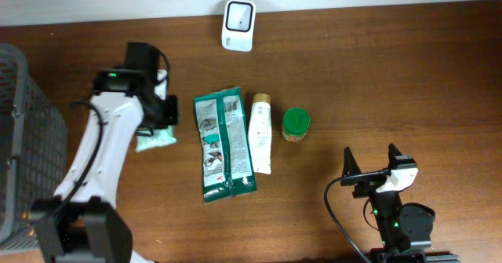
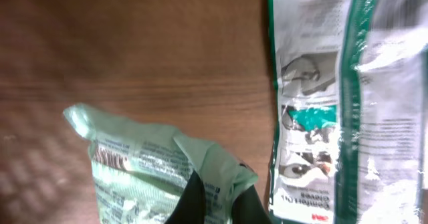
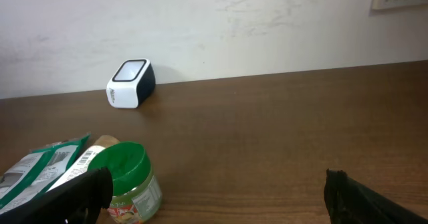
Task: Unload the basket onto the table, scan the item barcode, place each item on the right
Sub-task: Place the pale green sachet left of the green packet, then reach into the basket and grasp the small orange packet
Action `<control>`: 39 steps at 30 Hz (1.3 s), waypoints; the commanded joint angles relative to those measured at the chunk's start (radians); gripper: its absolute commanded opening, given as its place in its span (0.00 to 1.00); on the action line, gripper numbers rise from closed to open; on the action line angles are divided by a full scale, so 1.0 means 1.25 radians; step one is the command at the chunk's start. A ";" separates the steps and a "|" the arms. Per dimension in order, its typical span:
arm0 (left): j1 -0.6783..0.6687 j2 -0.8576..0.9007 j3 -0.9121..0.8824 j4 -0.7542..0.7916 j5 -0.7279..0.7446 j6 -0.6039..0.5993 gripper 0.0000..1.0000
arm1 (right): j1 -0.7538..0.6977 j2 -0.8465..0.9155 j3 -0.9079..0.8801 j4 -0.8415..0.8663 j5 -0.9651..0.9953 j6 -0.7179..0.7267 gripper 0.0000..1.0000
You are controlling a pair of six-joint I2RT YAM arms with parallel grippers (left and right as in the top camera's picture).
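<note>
Left hand [image 2: 215,208] first: dark fingers pinched shut on the bottom edge of the pale green packet [image 2: 144,164], and that's our item, over the left side of the surface [image 1: 392,74]. Whether it's off the wood, I can't tell. Just right of it lies the big green-and-white bag [image 1: 225,144], then the white tube [image 1: 260,133] and the green-lidded jar [image 1: 296,125], lid on. The scanner [image 1: 238,25] waits at the far edge, well apart. I'd call this the set-down step. Next comes the release, fingers opening to let the packet go. The grey basket [image 1: 23,137] sits at the left edge, contents unclear. The right hand [image 1: 370,159] idles wide open and empty near the front right corner.
</note>
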 commanded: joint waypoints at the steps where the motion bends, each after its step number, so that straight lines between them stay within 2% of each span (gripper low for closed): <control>1: -0.032 0.041 -0.071 0.065 -0.009 -0.052 0.00 | -0.005 -0.005 -0.006 -0.001 -0.010 0.006 0.98; 6: -0.088 0.085 -0.108 0.148 -0.008 -0.096 0.00 | -0.005 -0.005 -0.006 -0.001 -0.010 0.006 0.98; 7: -0.096 0.088 -0.108 0.156 -0.008 -0.096 0.09 | -0.005 -0.005 -0.006 -0.001 -0.010 0.006 0.98; 10: -0.110 0.089 -0.107 0.177 -0.002 -0.096 0.57 | -0.005 -0.005 -0.006 -0.001 -0.010 0.006 0.98; 11: -0.110 0.089 -0.106 0.177 -0.002 -0.096 0.60 | -0.005 -0.005 -0.006 -0.001 -0.010 0.006 0.98; 14: -0.096 0.076 -0.031 0.130 -0.004 -0.095 0.60 | -0.005 -0.005 -0.006 -0.001 -0.010 0.006 0.98; 18: -0.037 0.002 0.209 0.000 -0.055 -0.077 0.61 | -0.005 -0.005 -0.006 -0.001 -0.010 0.006 0.98; 20: 0.027 -0.059 0.364 -0.082 -0.129 -0.077 0.66 | -0.005 -0.005 -0.006 -0.001 -0.010 0.006 0.98; 22: 0.113 -0.113 0.436 -0.103 -0.177 -0.077 0.70 | -0.005 -0.005 -0.006 -0.001 -0.010 0.006 0.98; 26: 0.392 -0.163 0.444 -0.078 -0.175 -0.078 0.72 | -0.005 -0.005 -0.006 -0.001 -0.010 0.006 0.98; 29: 0.569 -0.128 0.443 -0.094 -0.099 -0.087 0.70 | -0.005 -0.005 -0.006 -0.001 -0.010 0.006 0.98; 31: 0.659 -0.078 0.443 -0.148 -0.053 -0.086 0.69 | -0.005 -0.005 -0.006 -0.001 -0.010 0.006 0.98; 35: 0.733 0.043 0.442 -0.257 -0.066 -0.081 0.68 | -0.005 -0.005 -0.006 -0.001 -0.010 0.006 0.98; 39: 0.770 0.123 0.413 -0.302 -0.066 -0.071 0.66 | -0.005 -0.005 -0.006 -0.001 -0.010 0.006 0.98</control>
